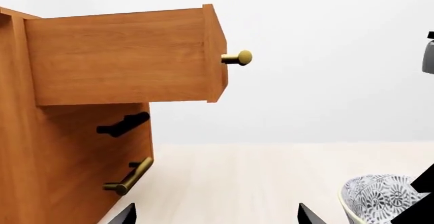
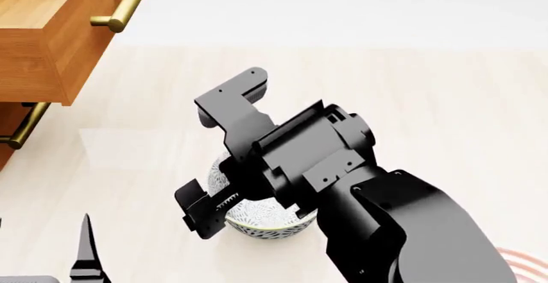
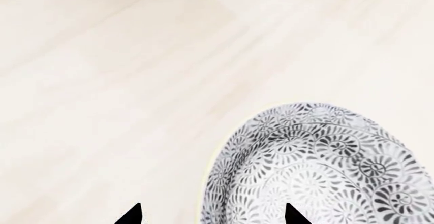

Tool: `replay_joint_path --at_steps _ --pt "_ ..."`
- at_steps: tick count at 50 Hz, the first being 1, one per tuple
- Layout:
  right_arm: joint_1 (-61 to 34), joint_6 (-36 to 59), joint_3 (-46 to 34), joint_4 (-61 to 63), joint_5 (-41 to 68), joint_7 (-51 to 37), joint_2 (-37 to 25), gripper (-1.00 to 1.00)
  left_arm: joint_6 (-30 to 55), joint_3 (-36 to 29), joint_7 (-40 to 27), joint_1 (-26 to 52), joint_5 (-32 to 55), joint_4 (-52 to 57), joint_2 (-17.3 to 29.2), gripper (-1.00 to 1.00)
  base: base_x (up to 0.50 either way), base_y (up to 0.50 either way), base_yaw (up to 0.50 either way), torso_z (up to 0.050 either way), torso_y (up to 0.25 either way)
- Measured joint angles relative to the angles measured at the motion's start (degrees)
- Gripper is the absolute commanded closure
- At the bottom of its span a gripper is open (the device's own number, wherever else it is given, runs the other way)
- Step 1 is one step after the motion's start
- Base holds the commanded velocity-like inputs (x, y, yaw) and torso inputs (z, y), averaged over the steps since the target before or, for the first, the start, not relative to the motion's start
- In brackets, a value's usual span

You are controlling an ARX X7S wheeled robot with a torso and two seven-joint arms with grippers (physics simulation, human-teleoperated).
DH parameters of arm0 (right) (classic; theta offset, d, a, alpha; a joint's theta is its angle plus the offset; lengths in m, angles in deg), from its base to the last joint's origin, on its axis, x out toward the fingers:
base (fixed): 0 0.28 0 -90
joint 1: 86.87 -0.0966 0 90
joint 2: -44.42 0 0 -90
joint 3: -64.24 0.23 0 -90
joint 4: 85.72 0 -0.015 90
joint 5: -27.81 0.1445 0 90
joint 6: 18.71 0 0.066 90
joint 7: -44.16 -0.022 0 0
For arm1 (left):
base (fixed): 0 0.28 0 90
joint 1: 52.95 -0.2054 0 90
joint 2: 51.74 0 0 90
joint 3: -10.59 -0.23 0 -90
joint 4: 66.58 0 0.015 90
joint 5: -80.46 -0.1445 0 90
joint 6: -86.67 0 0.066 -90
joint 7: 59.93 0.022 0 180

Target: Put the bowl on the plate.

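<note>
The bowl (image 2: pixel 256 222), white with a dense grey-blue floral pattern, stands on the pale tabletop, mostly hidden under my right arm in the head view. My right gripper (image 3: pixel 213 216) is open and straddles the bowl's (image 3: pixel 318 168) near rim, with one fingertip outside the wall and the other over the inside. Only a sliver of the plate (image 2: pixel 524 264) with its red rings shows, at the head view's lower right corner. My left gripper (image 1: pixel 217 216) is open and holds nothing, low over the table to the left of the bowl (image 1: pixel 379 198).
A wooden cabinet (image 2: pixel 34 58) stands at the left with its top drawer (image 1: pixel 122 56) pulled out over the table. Brass handles (image 2: pixel 120 7) and a brass knob (image 1: pixel 237 58) stick out from it. My right arm (image 2: pixel 376 219) fills the middle of the head view.
</note>
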Motion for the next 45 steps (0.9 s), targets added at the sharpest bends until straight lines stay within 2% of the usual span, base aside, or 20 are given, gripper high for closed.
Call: replay_joint_path --at_steps 33,45 --pt "1.04 0.13 0.22 -1.55 -0.63 -0.11 0.00 -1.00 -3.20 -0.97 0.25 -0.85 -0.90 1.11 0.92 -1.00 0.00 0.00 0.00 0.000 0.000" --pt "1.04 0.31 0.26 -1.56 -0.74 -0.22 0.00 -1.00 -3.85 -1.00 0.06 -1.00 -0.81 1.19 1.07 -1.00 0.00 0.00 0.00 0.000 -0.139"
